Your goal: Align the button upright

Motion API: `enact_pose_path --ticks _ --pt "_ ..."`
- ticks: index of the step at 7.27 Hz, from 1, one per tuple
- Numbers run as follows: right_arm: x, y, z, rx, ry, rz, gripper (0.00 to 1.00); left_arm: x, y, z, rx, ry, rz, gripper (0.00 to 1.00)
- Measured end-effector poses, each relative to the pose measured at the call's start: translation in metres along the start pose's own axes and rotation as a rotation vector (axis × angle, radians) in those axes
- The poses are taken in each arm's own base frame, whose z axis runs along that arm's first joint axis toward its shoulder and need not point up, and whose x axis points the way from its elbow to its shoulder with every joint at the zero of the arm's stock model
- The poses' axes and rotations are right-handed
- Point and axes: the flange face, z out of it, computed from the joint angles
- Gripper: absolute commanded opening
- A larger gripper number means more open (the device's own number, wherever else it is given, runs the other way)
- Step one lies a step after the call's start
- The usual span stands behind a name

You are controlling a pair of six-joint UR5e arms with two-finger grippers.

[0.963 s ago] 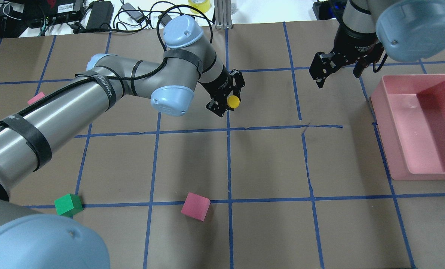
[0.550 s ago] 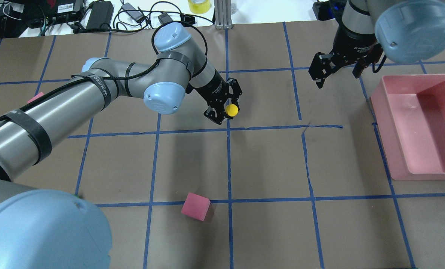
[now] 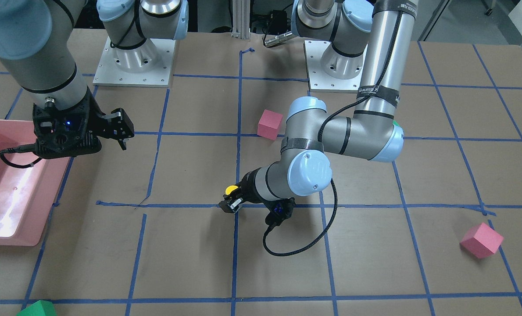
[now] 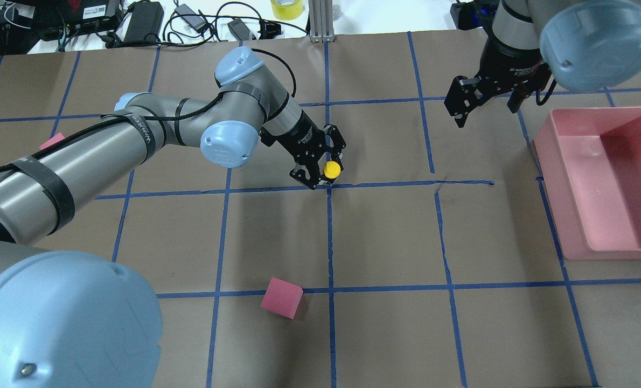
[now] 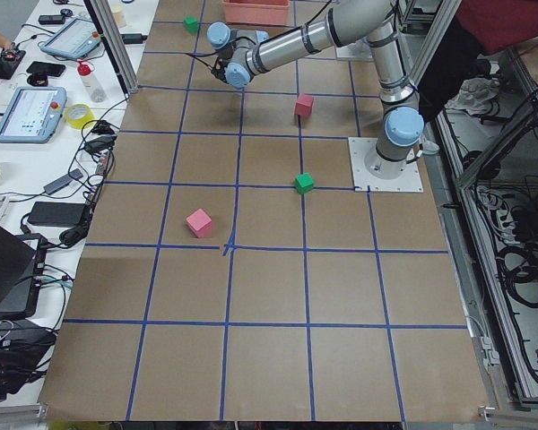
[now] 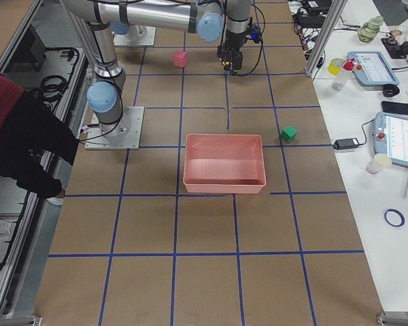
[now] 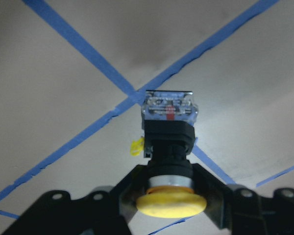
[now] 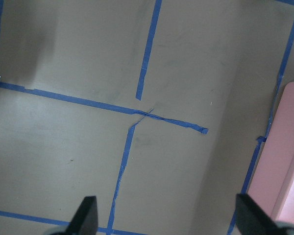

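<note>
Overhead from behind, front view opposite, both sharing pink cube, end views lengthwise, wrist views close-up

the brown paper-covered desk carries a grid of blue tape. a pink bin sits by its right edge in the overhead view. one pink cube lies beside a tape line; a second pink cube and a green cube lie well apart. a yellow tape roll and cables lie past the far edge.
</note>
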Motion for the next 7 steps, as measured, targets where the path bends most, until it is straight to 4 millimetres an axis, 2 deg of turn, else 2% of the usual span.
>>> enact_pose_path --ticks 2,3,4,7 --pt "0.0 0.0 0.0 0.0 0.0 -0.001 1.0 0.0 0.001 -0.003 0.007 0.002 0.006 1.0" --pt "0.0 0.0 0.0 0.0 0.0 -0.002 1.0 0.003 0.004 -0.016 0.042 0.009 0.019 1.0" --pt "0.0 0.0 0.0 0.0 0.0 -0.002 1.0 0.009 0.011 -0.04 0.112 0.014 0.041 0.99" --pt "0.0 0.0 0.001 -0.002 0.0 -0.002 1.0 0.023 0.055 -0.144 0.304 -0.025 0.137 0.99"
